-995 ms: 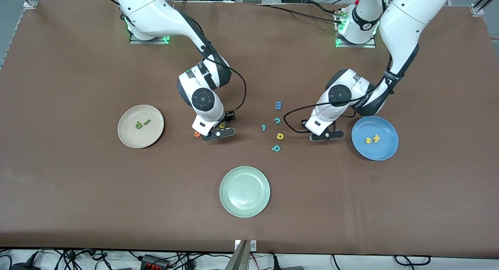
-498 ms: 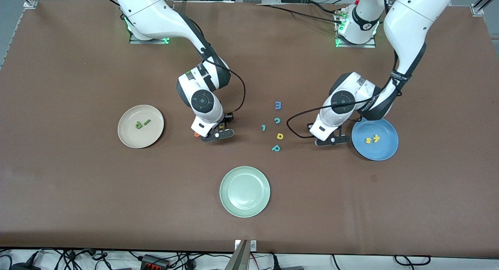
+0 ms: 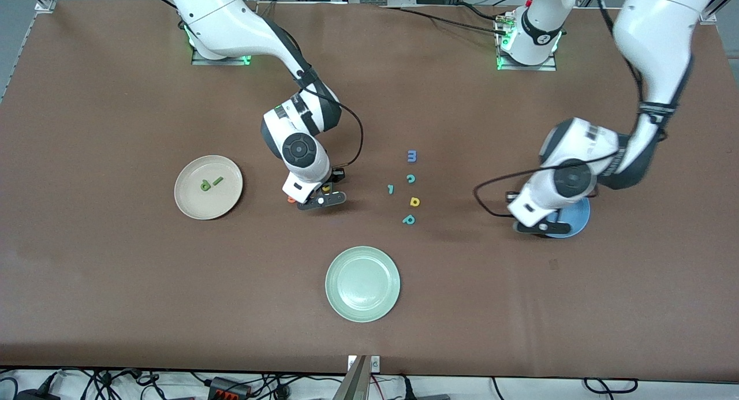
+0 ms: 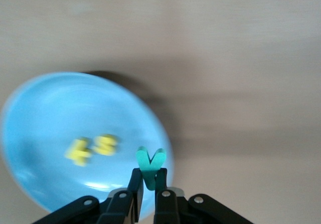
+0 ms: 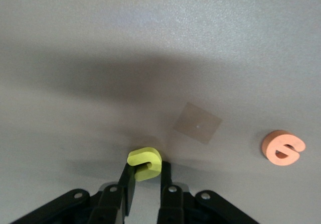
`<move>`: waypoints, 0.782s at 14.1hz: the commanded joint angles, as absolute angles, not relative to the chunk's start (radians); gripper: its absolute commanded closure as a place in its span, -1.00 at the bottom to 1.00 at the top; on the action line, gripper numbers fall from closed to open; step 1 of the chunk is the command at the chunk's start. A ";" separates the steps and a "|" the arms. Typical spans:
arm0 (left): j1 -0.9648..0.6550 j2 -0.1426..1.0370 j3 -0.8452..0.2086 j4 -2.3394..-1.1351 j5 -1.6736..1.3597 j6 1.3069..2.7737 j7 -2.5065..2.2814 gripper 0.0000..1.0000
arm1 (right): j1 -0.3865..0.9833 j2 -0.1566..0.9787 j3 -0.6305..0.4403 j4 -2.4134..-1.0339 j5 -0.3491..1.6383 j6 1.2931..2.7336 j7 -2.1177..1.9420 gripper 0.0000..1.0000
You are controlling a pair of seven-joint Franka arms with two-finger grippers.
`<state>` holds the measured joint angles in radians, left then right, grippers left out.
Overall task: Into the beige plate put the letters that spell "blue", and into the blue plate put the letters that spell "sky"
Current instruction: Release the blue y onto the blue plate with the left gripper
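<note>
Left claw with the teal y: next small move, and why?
Probably carry it a bit farther in over the round mid-blue plate, then open. The left claw is shut on the small teal foam y right at the plate's rim, while the yellow foam s and yellow foam k already lie inside.

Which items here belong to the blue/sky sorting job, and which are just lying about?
Job:
- beige plate holding green b and l
- yellow u in the right gripper
- orange e on the table
- blue plate holding yellow s and k
- teal y in the left gripper, over that plate

Lying about:
- pale green plate
- five stray letters mid-table
</note>
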<state>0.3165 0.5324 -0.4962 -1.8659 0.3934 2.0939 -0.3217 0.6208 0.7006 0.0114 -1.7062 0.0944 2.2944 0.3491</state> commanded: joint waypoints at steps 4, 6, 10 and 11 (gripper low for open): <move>0.393 0.525 -0.520 -1.873 0.413 2.076 -0.239 -1.00 | 0.618 0.680 -0.023 -1.704 0.084 2.284 0.367 0.61; 0.393 0.520 -0.535 -1.867 0.413 2.074 -0.236 -1.00 | 0.615 0.643 -0.063 -1.723 0.086 2.272 0.367 0.61; 0.387 0.520 -0.563 -1.706 0.403 1.886 -0.227 -1.00 | 0.591 0.569 -0.136 -1.810 0.083 2.220 0.365 0.61; 0.397 0.520 -0.604 -1.637 0.402 1.796 -0.226 -1.00 | 0.597 0.563 -0.137 -1.819 0.084 2.223 0.368 0.61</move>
<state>0.3900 0.5294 -0.5489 -1.7591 0.3933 1.9478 -0.2294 0.5920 0.6158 -0.1394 -1.7432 0.0944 2.2190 0.3504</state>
